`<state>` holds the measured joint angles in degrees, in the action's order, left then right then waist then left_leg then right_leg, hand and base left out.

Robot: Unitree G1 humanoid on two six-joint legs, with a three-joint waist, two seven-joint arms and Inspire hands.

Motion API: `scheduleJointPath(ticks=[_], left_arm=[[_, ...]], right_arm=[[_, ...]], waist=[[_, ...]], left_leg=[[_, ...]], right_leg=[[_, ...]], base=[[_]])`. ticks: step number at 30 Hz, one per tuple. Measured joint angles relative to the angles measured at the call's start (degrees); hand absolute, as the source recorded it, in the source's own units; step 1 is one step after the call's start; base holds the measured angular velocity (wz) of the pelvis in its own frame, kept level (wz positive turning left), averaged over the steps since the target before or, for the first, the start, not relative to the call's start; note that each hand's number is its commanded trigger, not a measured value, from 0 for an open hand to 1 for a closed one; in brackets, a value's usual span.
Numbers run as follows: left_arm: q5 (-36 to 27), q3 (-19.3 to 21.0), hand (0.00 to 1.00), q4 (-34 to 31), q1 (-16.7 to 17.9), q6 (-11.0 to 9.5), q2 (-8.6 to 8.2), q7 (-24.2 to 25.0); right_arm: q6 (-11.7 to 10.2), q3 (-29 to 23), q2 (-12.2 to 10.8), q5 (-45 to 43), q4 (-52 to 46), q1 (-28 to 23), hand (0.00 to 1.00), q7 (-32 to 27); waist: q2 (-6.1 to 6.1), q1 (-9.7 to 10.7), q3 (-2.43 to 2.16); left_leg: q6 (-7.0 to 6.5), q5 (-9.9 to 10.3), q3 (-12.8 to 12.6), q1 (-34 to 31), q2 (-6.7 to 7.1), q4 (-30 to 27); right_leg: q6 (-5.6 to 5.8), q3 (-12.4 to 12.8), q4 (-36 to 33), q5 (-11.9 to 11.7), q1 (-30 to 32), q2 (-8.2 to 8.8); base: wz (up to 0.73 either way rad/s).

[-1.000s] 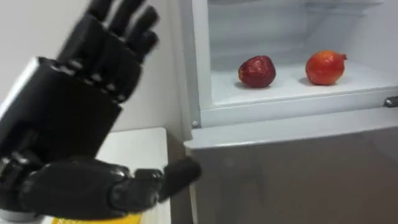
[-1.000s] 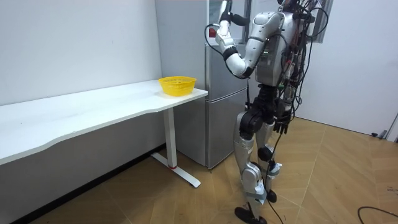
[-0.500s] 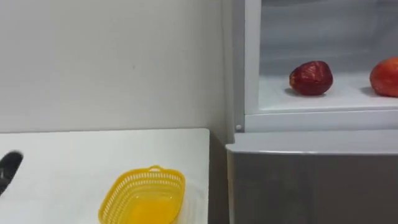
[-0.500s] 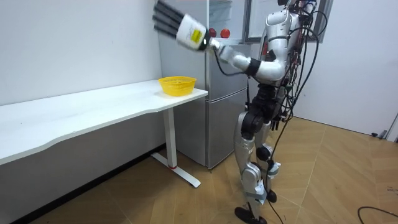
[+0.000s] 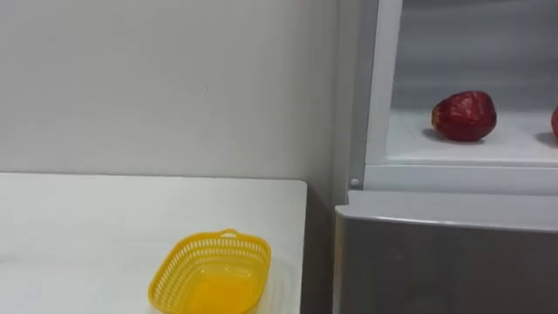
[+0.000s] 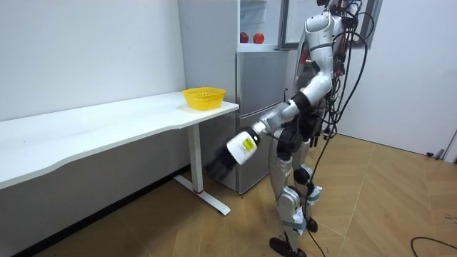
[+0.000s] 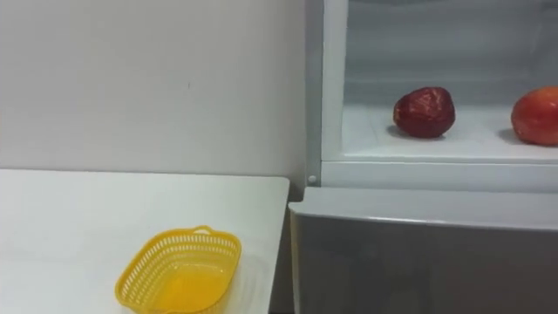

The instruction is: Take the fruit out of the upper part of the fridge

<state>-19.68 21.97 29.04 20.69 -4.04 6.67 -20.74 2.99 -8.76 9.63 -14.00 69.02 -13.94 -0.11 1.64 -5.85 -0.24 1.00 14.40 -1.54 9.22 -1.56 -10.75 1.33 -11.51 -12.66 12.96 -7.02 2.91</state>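
Standing right up at the fridge, just past the end of the long white surface. My left arm slants down and away from my body toward the room view's left. The forearm points at the floor at an angle. The left robot hand hangs low, about thigh height, in front of the fridge's lower part and about at the level of the surface's edge. It's a dark blur against the shadow there, but the fingers are open.

From my head camera, the upper compartment is open. The stuff I'm after sits on its white shelf: a dark red fruit toward the left, and an orange-red fruit to its right, with a clear gap between the two. Both rest on the shelf, well apart from my robot hand. The grey lower door underneath is closed.

There's also a yellow mesh basket on the surface, near the corner closest to the fridge.
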Motion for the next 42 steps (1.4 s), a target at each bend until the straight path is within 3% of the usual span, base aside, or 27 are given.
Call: scheduleJointPath(ticks=[4,8,10,14,18,23,26,28,31,34,37,42], left_arm=[[0.17,-2.77,0.0,11.06,0.14,0.44,-0.05,2.62],[1.28,-5.21,0.0,23.29,-0.48,2.22,-0.43,6.65],[1.29,-5.81,0.0,26.36,0.16,3.49,-1.2,7.97],[2.18,-7.64,0.0,29.9,-0.15,4.12,-1.43,10.31],[11.72,-8.02,0.0,32.57,-1.37,4.46,-1.22,12.05],[15.71,-10.23,0.0,32.3,-2.62,4.41,-0.98,12.84],[17.07,-12.63,0.0,32.27,-4.32,3.85,-0.02,12.94],[18.53,-13.72,0.0,30.58,-3.92,3.52,0.06,12.97],[20.5,-14.56,0.0,30.12,-3.86,3.16,0.07,13.0],[20.61,-15.41,0.0,30.82,-3.24,2.08,0.77,12.92],[21.77,-15.47,0.0,32.23,-2.93,1.04,0.85,12.74],[24.4,-16.28,0.0,33.39,-1.24,0.87,1.37,13.14]], right_arm=[[0.8,0.05,0.2,0.13,-0.03,-0.2,0.0,0.16],[0.93,0.02,0.1,3.09,0.1,-0.06,0.0,0.27],[0.96,-0.11,0.04,5.44,0.46,0.38,0.0,-0.28],[0.81,-0.52,-0.14,11.8,0.87,0.98,0.0,-1.67],[0.15,-2.18,-0.8,20.74,-0.58,2.12,0.0,-5.31],[-0.91,-4.52,-1.31,23.16,-13.41,2.45,0.0,-11.71],[-3.22,-4.47,-1.56,24.37,-23.51,2.55,0.0,-15.83],[-4.0,-4.52,-2.42,24.72,-33.55,1.87,0.0,-19.25],[-5.83,-4.33,-2.88,24.91,-46.81,0.24,0.0,-23.08],[-8.56,-4.3,-4.01,23.46,-56.02,-0.6,0.0,-26.94],[-9.96,-4.3,-4.06,21.83,-62.63,-1.02,0.0,-29.89],[-12.9,-4.32,-3.82,14.87,-74.01,-1.07,0.0,-35.93]], waist=[[-0.07,0.77,0.04],[-0.15,1.59,0.11],[-0.26,2.64,0.15],[-0.39,2.62,0.16],[-1.09,4.22,0.15],[-1.57,5.83,0.42],[-1.87,7.32,0.64],[-2.15,7.25,0.52],[-1.98,7.59,0.39],[-1.96,8.11,0.27],[-1.82,8.31,0.25],[-1.55,8.41,0.1]], left_leg=[[-0.03,0.03,-0.7,0.35,-0.03,0.38],[-0.04,0.03,-0.75,0.76,-0.04,0.85],[-0.06,0.01,-0.8,0.92,-0.04,1.07],[-0.06,0.01,-1.44,0.92,-0.03,1.06],[-0.06,0.01,-1.62,0.89,0.05,1.01],[-0.08,-0.02,-3.78,1.1,0.04,1.01],[-0.08,-0.02,-4.52,0.92,0.03,1.1],[-0.07,-0.02,-6.14,0.54,-0.15,1.15],[-0.07,-0.02,-6.4,0.09,-0.2,1.2],[-0.07,-0.02,-6.41,0.01,-0.38,1.23],[-0.07,-0.02,-6.4,-0.03,-0.43,1.27],[-0.07,-0.02,-6.62,0.05,-0.72,1.24]], right_leg=[[0.03,0.34,0.09,0.02,-0.37,-0.06],[0.03,0.45,0.02,0.02,-0.39,-0.09],[0.06,0.53,0.1,0.04,-0.46,-0.09],[0.09,1.12,0.11,0.09,0.02,-0.09],[0.16,1.4,-0.09,0.39,0.29,-0.04],[0.14,3.57,-1.04,0.37,1.37,-0.14],[0.22,4.08,-0.94,0.33,1.79,-0.23],[0.17,5.56,-1.07,0.12,2.87,-0.57],[0.22,6.52,-0.97,-0.43,3.79,-0.87],[0.12,6.68,-1.0,-0.57,3.94,-1.09],[0.12,6.75,-0.99,-0.58,3.99,-1.18],[-0.04,7.2,-0.94,-0.67,4.47,-1.51]], base=[[-0.04],[-0.01],[-0.02],[-0.07],[-0.04],[-0.2],[-0.1],[-0.32],[-0.19],[-0.09],[-0.03],[-0.08]])
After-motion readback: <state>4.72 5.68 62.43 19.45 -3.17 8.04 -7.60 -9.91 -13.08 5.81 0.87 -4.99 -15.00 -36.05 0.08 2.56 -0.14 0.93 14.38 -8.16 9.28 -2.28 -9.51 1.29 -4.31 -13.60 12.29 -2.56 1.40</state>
